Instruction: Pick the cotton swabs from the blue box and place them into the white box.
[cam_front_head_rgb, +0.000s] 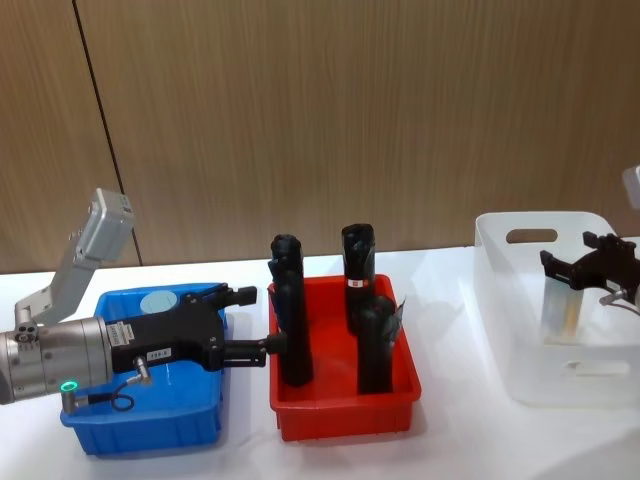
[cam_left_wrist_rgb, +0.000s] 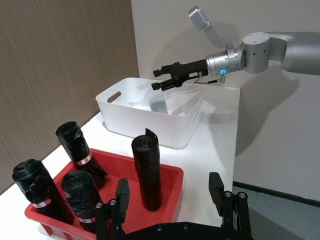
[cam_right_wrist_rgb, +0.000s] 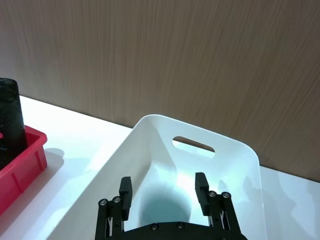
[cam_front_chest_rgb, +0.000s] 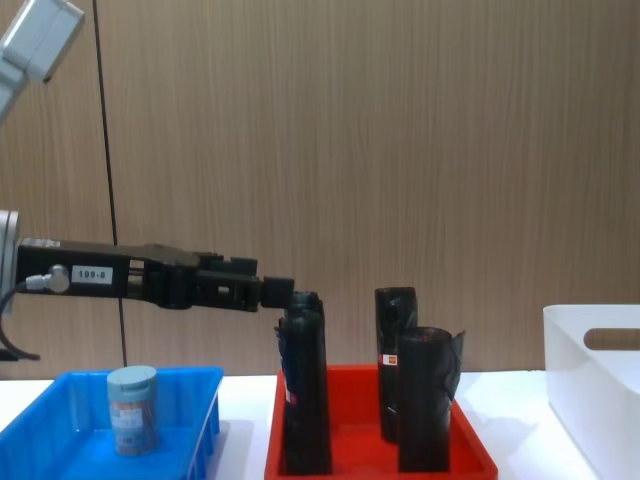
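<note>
One cotton swab jar (cam_front_chest_rgb: 132, 408) with a pale blue lid (cam_front_head_rgb: 160, 300) stands in the blue box (cam_front_head_rgb: 140, 425) at the left. My left gripper (cam_front_head_rgb: 256, 322) hangs open and empty above the blue box's right edge, its fingers (cam_left_wrist_rgb: 122, 192) reaching toward the red tray. Over the white box (cam_front_head_rgb: 540, 330) at the right hovers my right gripper (cam_front_head_rgb: 592, 262), open, with nothing between its fingers (cam_right_wrist_rgb: 125, 187). Another cotton swab jar (cam_left_wrist_rgb: 159, 106) stands inside the white box, and its blue lid (cam_right_wrist_rgb: 162, 210) lies straight below the right gripper.
A red tray (cam_front_head_rgb: 345, 410) with several tall black rolls (cam_front_head_rgb: 290, 320) stands between the two boxes, just beyond my left gripper's fingertips. A wood-panelled wall closes the back of the white table (cam_front_head_rgb: 450, 440).
</note>
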